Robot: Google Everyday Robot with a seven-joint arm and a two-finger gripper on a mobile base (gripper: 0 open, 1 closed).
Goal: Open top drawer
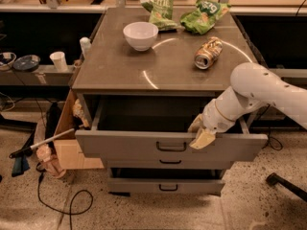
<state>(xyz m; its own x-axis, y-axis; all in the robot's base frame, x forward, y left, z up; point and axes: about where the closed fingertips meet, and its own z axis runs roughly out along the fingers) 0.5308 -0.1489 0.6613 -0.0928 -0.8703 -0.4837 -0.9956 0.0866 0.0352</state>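
The top drawer [129, 145] is a wide grey metal drawer with a small dark bar handle [171, 147] at its centre. It stands pulled well out from the cabinet, and its dark inside shows. My gripper [199, 134] is at the drawer front's upper edge, just right of the handle, one finger [203, 139] in front of the panel and the other behind it. My white arm reaches in from the right.
On the cabinet top [163, 61] are a white bowl [140, 35], a lying can [207, 53] and two green chip bags [205, 14]. Two narrower drawers [168, 186] sit below. A cardboard box [72, 143] and cables lie on the floor at left.
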